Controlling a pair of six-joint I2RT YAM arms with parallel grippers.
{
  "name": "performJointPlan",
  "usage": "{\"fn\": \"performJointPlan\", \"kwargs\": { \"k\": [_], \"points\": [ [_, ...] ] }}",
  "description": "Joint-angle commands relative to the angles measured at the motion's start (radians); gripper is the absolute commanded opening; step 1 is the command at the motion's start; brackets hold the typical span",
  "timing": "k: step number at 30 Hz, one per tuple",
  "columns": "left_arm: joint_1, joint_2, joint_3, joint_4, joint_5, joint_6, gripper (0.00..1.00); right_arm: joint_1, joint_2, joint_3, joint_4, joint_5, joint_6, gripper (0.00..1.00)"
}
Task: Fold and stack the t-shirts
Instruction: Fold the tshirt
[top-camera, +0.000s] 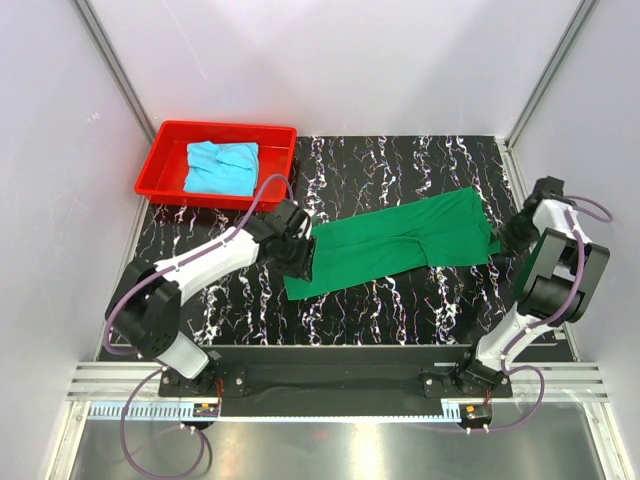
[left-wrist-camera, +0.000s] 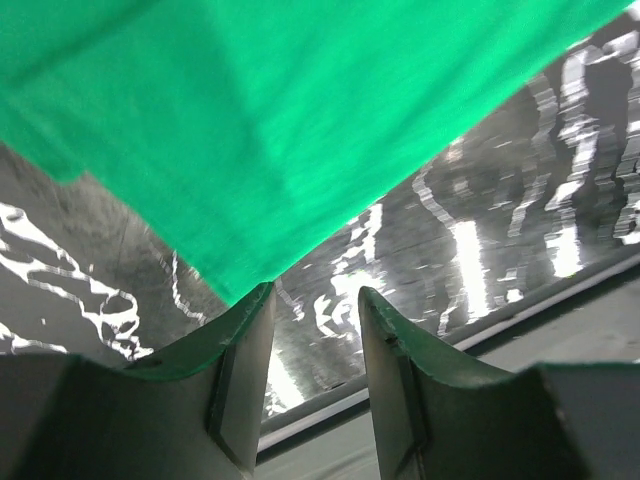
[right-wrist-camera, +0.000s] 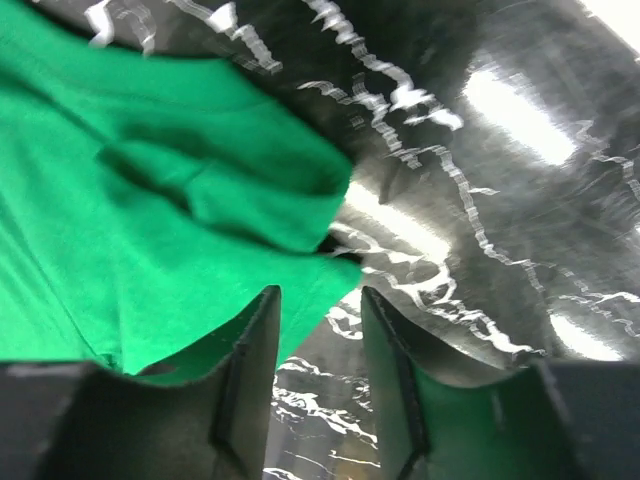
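Marbled table | green t-shirt apparently folded lengthwise | cyan t-shirt bunched

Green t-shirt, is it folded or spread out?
Partly folded: the green t-shirt lies as one long narrow band on the table, not a compact bundle.

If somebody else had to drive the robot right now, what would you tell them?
Left gripper: jaws open, empty, at the left end of the green t-shirt.
Right gripper: jaws open, empty, at its right end.
It lies as a long strip on the table; the blue t-shirt sits in the red tray.
Done: a lengthwise fold, it seems. Left: fold the green one smaller, stack both.
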Motion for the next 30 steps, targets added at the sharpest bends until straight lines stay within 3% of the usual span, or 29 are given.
{"fn": "performJointPlan", "kwargs": {
  "k": [1, 8, 13, 16, 20, 30],
  "points": [
    [-0.002, -0.03, 0.077, -0.003, 0.042, 0.032, 0.44, -0.028, 0.011, 0.001, -0.006, -0.068, -0.021, 0.43],
    [-0.001, 0.034, 0.157, -0.044, 0.09, 0.089, 0.43, -0.035, 0.047, -0.032, 0.038, -0.072, -0.027, 0.37],
    [0.012, 0.06, 0.177, -0.061, 0.105, 0.106, 0.41, -0.039, 0.041, -0.067, 0.046, -0.053, -0.052, 0.22],
    [0.016, 0.054, 0.17, -0.063, 0.103, 0.118, 0.41, -0.039, 0.022, -0.107, 0.074, -0.049, -0.056, 0.22],
    [0.033, 0.049, 0.157, -0.066, 0.11, 0.129, 0.41, -0.039, 0.039, -0.134, 0.095, -0.042, -0.058, 0.33],
    [0.045, 0.046, 0.154, -0.063, 0.117, 0.126, 0.41, -0.039, 0.025, -0.15, 0.146, -0.043, -0.059, 0.32]
  ]
}}
